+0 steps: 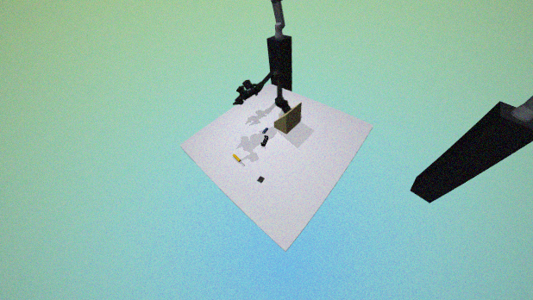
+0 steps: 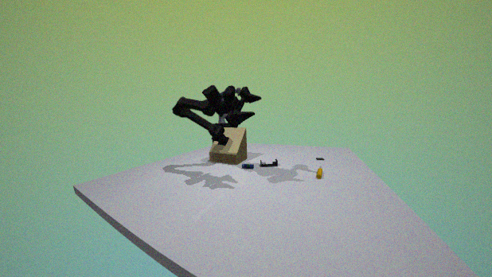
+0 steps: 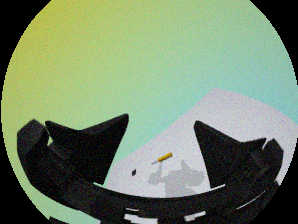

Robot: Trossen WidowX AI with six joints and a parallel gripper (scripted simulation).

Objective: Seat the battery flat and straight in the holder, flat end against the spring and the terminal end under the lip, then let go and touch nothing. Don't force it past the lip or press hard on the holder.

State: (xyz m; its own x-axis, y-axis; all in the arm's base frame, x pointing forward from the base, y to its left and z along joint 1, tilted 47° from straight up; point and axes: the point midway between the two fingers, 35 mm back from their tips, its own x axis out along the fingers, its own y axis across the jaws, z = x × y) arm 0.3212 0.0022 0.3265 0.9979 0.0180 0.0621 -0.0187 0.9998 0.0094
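Note:
The blue battery lies on its side on the table, just outside the holder and apart from it. The small black holder stands on the table with its raised ends up, and no battery shows in it. Which end bears the spring and which the lip is too small to tell. My gripper is open and empty, high above the table and away from both. The battery and the holder do not show in the wrist view.
A yellow-handled screwdriver and a small dark square lie beyond the holder. A tan wedge block stands at the arm's base, near the battery. The pale table has open edges.

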